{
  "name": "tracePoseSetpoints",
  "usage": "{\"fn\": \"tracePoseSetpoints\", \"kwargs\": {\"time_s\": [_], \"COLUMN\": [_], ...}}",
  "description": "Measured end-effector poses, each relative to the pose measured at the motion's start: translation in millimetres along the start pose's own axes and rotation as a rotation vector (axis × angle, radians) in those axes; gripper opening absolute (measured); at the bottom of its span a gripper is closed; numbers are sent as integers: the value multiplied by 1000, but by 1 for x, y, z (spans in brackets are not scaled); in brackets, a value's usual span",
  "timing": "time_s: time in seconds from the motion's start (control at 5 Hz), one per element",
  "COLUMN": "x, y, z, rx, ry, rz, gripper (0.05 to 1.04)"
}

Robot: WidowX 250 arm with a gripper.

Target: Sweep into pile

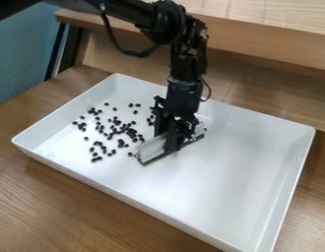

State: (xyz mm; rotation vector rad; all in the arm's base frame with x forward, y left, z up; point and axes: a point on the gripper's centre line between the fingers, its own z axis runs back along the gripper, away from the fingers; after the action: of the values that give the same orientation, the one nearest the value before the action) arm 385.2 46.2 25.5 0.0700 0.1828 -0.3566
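Dark beans [117,122] lie loosely scattered in the left part of a white tray [211,182], beside the jaws and well within the tray's rim. Most of them are between the jaws and the tray's left short edge, some close together in clumps, others lying singly. A few are near the jaws on the side towards the far long edge, and one sits just beside the near end of the sweeping bar [152,148]. They do not form a single pile.

The jaws are clamped on this bar, a pale piece with a dark strip along its bottom edge. It is held low over the tray floor and runs slantwise in the view, its near end to the lower left and its other end to the upper right. Whether the strip touches the tray floor I cannot tell.

The black arm [129,12] comes in at the upper left, crosses along the top and bends downward above the far edge of the tray. From there the gripper [178,142] hangs almost upright, pointing down into the tray. A black cable loops below the upper part of the arm.

The tray rests on a wooden desk [66,202], with a raised wooden ledge [257,42] behind it.
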Motion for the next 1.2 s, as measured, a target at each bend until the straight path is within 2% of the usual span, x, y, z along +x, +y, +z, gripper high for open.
{"fn": "tracePoseSetpoints", "kwargs": {"time_s": [0.6,0.8,1.0,1.2], "x": [-29,-41,-42,-41], "y": [50,64,68,77], "z": [-7,-10,-10,-7], "rx": [-25,-63,-91,-90], "ry": [-1,-11,-27,-49], "rz": [171,253,293,317], "gripper": [395,395,395,395]}}
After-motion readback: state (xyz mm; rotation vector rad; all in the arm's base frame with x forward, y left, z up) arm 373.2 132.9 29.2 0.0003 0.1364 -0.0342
